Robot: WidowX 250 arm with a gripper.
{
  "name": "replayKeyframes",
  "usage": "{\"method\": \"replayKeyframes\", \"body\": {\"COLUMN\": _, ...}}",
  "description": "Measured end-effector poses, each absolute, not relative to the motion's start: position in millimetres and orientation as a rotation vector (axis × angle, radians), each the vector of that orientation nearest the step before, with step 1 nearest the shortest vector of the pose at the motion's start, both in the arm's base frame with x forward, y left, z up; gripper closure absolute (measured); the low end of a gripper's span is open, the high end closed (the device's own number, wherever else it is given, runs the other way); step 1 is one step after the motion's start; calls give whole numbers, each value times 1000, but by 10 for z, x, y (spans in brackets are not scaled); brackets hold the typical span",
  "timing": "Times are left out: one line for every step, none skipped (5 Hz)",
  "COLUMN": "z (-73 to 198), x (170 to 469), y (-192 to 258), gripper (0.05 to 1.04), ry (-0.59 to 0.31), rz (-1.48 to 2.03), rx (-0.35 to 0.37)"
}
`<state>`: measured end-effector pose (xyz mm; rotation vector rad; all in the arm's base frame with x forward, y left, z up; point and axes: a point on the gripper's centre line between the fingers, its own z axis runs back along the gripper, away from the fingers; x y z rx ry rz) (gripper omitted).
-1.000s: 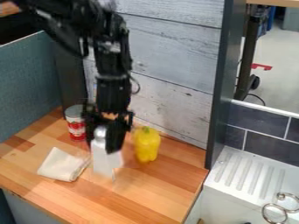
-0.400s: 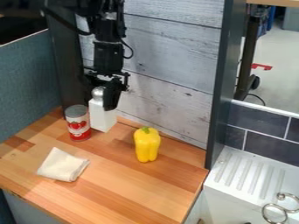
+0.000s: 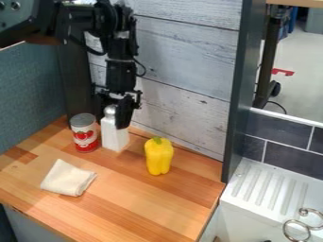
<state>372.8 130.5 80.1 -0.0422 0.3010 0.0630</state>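
1. Gripper (image 3: 116, 112) clamped on upper part of white container (image 3: 114, 137); container upright, base contact with counter (image 3: 145, 208) cannot be told.
2. Red-and-silver can (image 3: 84, 134): container's 9 o'clock, just beside; little sideways room.
3. Yellow pepper (image 3: 159, 157): 4 o'clock, narrow gap; wood strip between it and counter's right edge.
4. Folded cloth (image 3: 67, 178): 7 o'clock, well apart.
5. Plank wall (image 3: 183, 90): close behind, 1 o'clock. Widest bare wood: 5 to 6 o'clock.
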Motion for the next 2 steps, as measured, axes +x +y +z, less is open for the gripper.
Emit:
{"method": "replayKeyframes", "body": {"z": 749, "x": 3764, "y": 1377, "gripper": 440, "ry": 266, "rz": 80, "rx": -55}}
{"method": "replayKeyframes", "body": {"z": 608, "x": 3794, "y": 1392, "gripper": 441, "ry": 265, "rz": 70, "rx": -67}}
